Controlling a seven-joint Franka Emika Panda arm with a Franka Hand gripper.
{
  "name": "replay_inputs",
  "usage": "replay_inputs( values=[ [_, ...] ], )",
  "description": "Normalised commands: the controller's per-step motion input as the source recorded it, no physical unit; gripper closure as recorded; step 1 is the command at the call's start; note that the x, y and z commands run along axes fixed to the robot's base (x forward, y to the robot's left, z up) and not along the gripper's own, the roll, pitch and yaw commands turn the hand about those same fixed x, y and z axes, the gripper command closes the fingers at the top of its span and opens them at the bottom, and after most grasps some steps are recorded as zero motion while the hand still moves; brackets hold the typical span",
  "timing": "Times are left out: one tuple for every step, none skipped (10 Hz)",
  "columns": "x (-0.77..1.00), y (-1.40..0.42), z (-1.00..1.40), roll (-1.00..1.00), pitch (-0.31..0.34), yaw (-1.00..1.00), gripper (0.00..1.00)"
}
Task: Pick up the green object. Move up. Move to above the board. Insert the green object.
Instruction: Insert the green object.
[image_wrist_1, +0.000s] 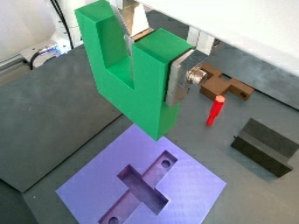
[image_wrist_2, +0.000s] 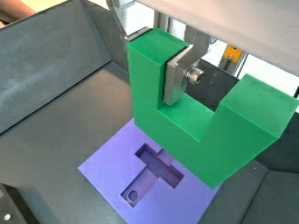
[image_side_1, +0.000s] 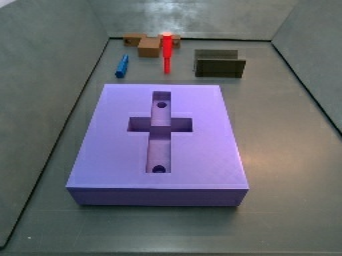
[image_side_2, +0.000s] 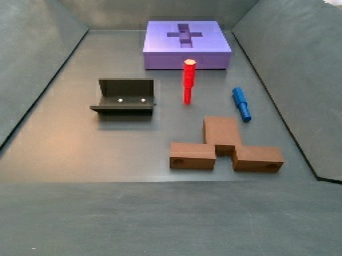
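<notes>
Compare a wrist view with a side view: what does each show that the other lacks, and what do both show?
Only the wrist view shows the pincer, high above the floor, shut on the green object, which hangs above the board.

Only the side view shows the blue peg lying on the floor; the pincer and the green object are out of its frame.

Both show the board with its cross-shaped recess, the red peg standing upright, the brown piece and the dark fixture.
</notes>
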Motion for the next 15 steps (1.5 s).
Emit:
replay_inputs(
  values=[
    [0.00, -0.23, -0.70, 0.18, -0.037, 0.09, 1.00],
    [0.23, -0.23, -0.94, 0.17, 0.000, 0.10, 1.00],
    [0.29, -0.22, -1.00, 0.10, -0.037, 0.13, 1.00],
    [0.34, -0.24, -1.00, 0.08, -0.047, 0.11, 1.00],
    [0.43, -0.24, -1.00, 0.09, -0.004, 0.00, 1.00],
    [0.55, -0.23, -1.00, 0.08, -0.003, -0.01, 1.00],
    [0.68, -0.12, -1.00, 0.13, 0.000, -0.15, 1.00],
    [0.76, -0.06, -0.91, 0.16, 0.026, -0.17, 1.00],
    [0.68, -0.09, -0.89, 0.16, 0.080, -0.20, 1.00],
    [0.09, -0.13, -1.00, 0.10, 0.000, -0.18, 1.00],
    [-0.11, 0.00, -0.76, 0.09, -0.059, 0.00, 1.00],
    [-0.01, 0.00, -0.55, 0.04, -0.044, 0.05, 1.00],
    [0.00, 0.06, -0.40, 0.09, -0.047, 0.20, 1.00],
    [-0.05, -0.01, -0.35, 0.00, -0.116, 0.21, 1.00],
    [-0.12, -0.01, -0.25, -0.08, -0.164, 0.13, 1.00]
  ],
)
